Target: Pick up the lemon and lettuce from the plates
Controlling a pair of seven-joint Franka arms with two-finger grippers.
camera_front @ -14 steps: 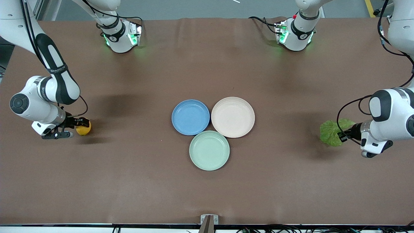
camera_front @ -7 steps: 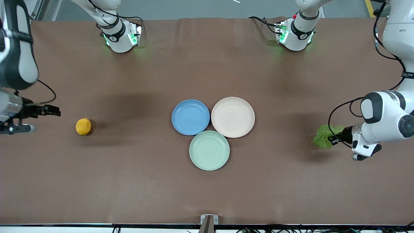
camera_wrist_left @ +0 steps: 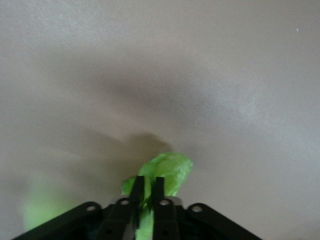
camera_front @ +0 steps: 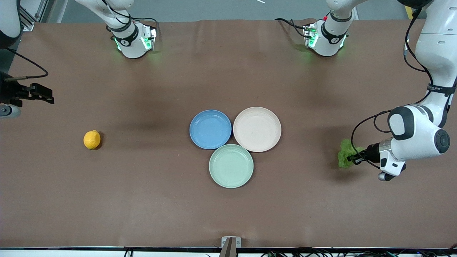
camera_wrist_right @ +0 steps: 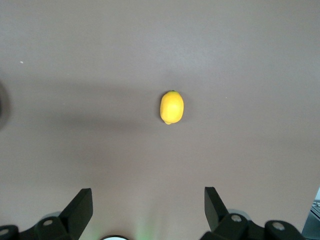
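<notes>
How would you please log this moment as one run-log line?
left gripper: shut on lettuce, above table | right gripper: open, raised above lemon | lemon: on table, right arm's end | plates: bare

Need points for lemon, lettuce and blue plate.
lemon (camera_front: 92,139): front view, middle of the fruit's skin.
lettuce (camera_front: 344,153): front view, crinkled leaf clear of the left gripper.
blue plate (camera_front: 210,129): front view, bare floor of the plate.
</notes>
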